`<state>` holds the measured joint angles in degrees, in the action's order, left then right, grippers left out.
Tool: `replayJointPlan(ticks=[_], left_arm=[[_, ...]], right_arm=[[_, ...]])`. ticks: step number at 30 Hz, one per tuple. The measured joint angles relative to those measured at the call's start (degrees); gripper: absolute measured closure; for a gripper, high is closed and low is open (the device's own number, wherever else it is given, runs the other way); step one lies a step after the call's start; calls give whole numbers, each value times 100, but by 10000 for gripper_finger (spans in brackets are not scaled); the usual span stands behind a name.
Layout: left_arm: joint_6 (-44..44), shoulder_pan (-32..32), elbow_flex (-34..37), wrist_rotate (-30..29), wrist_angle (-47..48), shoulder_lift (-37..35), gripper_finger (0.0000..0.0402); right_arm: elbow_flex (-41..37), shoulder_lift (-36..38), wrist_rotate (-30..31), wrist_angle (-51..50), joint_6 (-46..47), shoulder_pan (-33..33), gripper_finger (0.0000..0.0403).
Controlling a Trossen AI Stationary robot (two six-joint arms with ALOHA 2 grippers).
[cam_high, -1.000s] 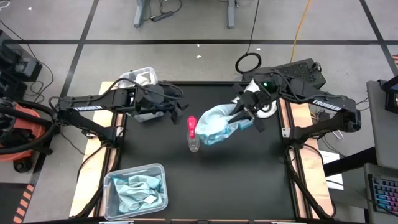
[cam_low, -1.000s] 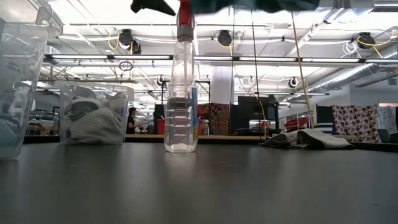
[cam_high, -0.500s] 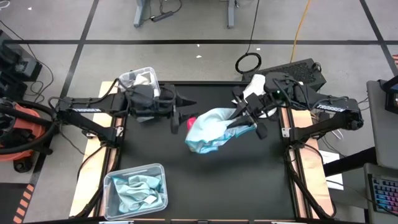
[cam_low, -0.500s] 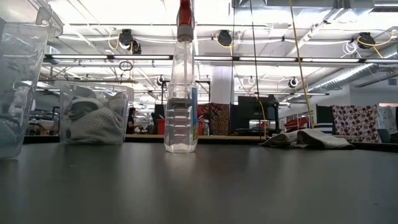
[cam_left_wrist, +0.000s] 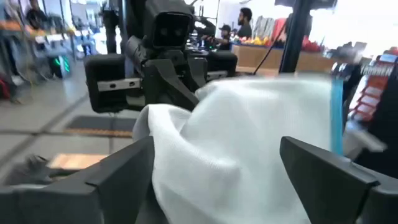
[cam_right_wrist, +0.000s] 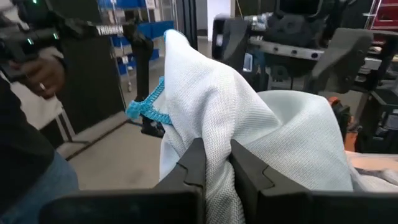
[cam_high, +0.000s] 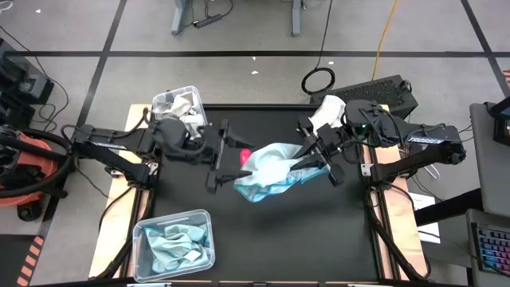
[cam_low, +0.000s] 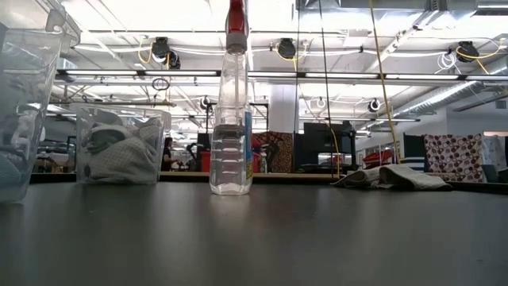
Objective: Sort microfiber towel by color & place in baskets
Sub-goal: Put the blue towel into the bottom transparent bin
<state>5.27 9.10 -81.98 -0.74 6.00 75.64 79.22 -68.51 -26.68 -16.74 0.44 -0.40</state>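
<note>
High view: mid-air handover of one light blue towel [cam_high: 267,167] above the table [cam_high: 319,231] centre.

From left: the left gripper [cam_high: 221,155] stood spread wide just beside the towel, holding nothing; the right gripper [cam_high: 312,154] was clamped on the towel's other end. Risk, as judged: release before the left fingers close would drop the cloth onto the spray bottle [cam_high: 245,156] beneath and could tip it. Count: two baskets, the far one [cam_high: 169,99] holding white cloths and the near one [cam_high: 143,235] holding blue; one white towel [cam_high: 326,110] at the far right edge; one bottle.
</note>
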Motion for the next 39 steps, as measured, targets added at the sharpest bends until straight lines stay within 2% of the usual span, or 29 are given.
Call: replayJointPlan(ticks=[7, 10, 19, 26, 32, 39], left_arm=[[-1345, 261, -8, -894, 2, 78, 43], [-1788, 304, -8, -1130, -2, 183, 42], [-2613, 320, -19, -1156, -488, 572, 42], [-3096, 328, -319, -1091, -396, 835, 42], [-3276, 324, -386, -981, -395, 906, 42], [-3324, 287, -386, -1143, -424, 939, 46]], right_arm=[[2, -53, 21, 261, 527, 3, 375], [0, -108, 205, 198, 769, 3, 374], [0, -462, 446, 430, 1367, 14, 372], [0, -539, 433, 1008, 1744, 14, 372], [0, -539, 433, 1325, 1955, 12, 372], [0, -655, 419, 1361, 2259, 1, 371]])
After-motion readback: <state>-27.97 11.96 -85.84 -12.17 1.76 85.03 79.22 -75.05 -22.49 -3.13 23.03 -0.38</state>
